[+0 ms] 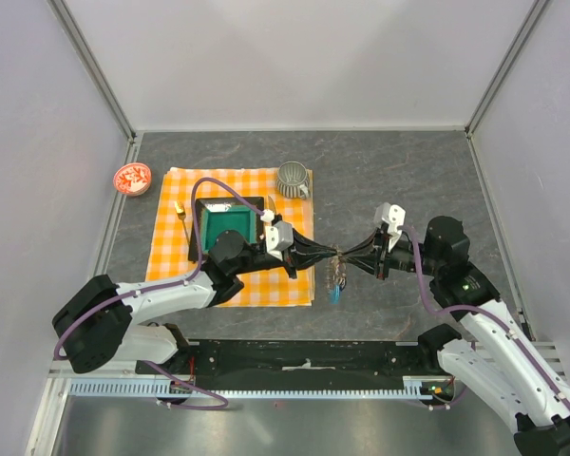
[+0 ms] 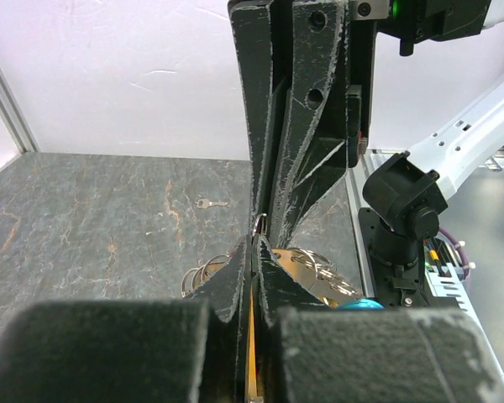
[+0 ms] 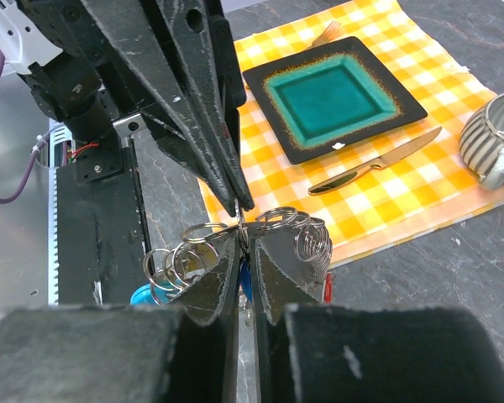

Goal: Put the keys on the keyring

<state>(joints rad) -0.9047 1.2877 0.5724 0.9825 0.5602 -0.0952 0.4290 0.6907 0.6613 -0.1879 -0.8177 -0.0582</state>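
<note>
Lab enclosure, white panel walls (image 1: 294, 57), aluminium frame (image 1: 92, 66) (test rig)

From above, the keyring (image 1: 337, 273) is small, but a cyan tag can be made out hanging on it. In the left wrist view the fingers (image 2: 228, 284) of the left gripper (image 2: 254, 248) cover most of it, leaving a sliver of its cyan tag (image 2: 359, 303); a key (image 2: 210, 203) beyond the keyring is small but silver. In the right wrist view the cup (image 3: 494, 138) beyond the keyring is cut by the edge

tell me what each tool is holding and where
Both the left tool and the right tool pinch the keyring, each on a wire loop.
</note>
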